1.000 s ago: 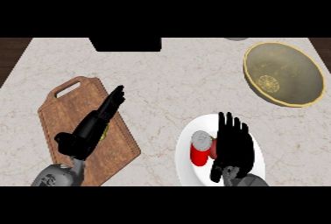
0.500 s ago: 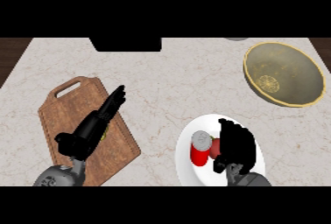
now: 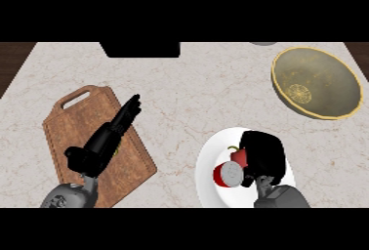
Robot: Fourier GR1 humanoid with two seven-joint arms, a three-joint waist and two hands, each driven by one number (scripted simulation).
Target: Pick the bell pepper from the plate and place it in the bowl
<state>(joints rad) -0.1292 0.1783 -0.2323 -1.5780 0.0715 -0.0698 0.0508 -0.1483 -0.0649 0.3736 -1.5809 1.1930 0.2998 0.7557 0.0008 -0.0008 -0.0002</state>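
The red bell pepper [image 3: 229, 173], its green stem showing, lies on the white plate [image 3: 208, 191] at the lower right. My right hand [image 3: 263, 154] sits over the plate, its fingers curled down against the pepper's right side and hiding part of it. The yellow-rimmed olive bowl [image 3: 328, 73] stands at the upper right, well apart from the plate. My left hand [image 3: 110, 138] rests open with straight fingers on the wooden cutting board [image 3: 72, 126] at the left.
A dark block [image 3: 140, 49] sits at the counter's back edge in the middle. A small grey object [image 3: 264, 43] peeks in at the back right. Bare marble counter [image 3: 216, 93] lies between plate and bowl.
My right hand's fingers went from stretched flat over the plate to curled round the pepper, and the hand drew back slightly. The left hand has not moved.
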